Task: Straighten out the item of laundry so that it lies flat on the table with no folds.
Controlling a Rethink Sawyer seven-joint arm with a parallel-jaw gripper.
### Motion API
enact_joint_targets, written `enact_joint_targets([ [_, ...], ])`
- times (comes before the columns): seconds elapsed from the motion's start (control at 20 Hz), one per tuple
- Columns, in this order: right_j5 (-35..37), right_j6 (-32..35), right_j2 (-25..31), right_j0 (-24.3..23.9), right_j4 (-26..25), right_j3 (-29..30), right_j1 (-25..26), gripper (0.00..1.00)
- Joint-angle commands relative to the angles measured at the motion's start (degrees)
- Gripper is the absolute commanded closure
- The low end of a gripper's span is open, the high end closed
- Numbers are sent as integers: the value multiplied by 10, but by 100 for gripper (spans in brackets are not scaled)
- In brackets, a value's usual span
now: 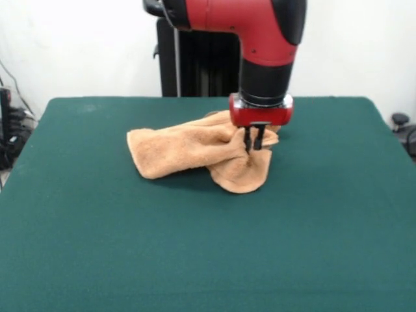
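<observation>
The item of laundry (188, 151) is an orange-tan terry towel lying crumpled and folded over itself near the middle of the dark green table (208, 260). One lobe stretches to the left and another hangs toward the front. My gripper (253, 147) comes straight down on the towel's right part, under the red wrist. Its two black fingers (247, 139) stand close together with a ridge of cloth pinched between them. The cloth bunches up around the tips. The towel's far right corner is hidden behind the gripper.
The black pedestal (195, 62) rises behind the table's far edge. Cables and dark equipment (10, 130) sit off the left edge, and a dark object (403, 127) sits off the right edge. Green cloth surrounds the towel on all sides.
</observation>
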Motion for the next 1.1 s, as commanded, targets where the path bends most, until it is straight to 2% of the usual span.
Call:
enact_joint_targets([
  [0.05,10,4,31,-27,-46,36,8,100],
  [0.85,13,-25,44,-112,-132,26,6,100],
  [1.1,16,-25,54,-125,-149,12,17,100],
])
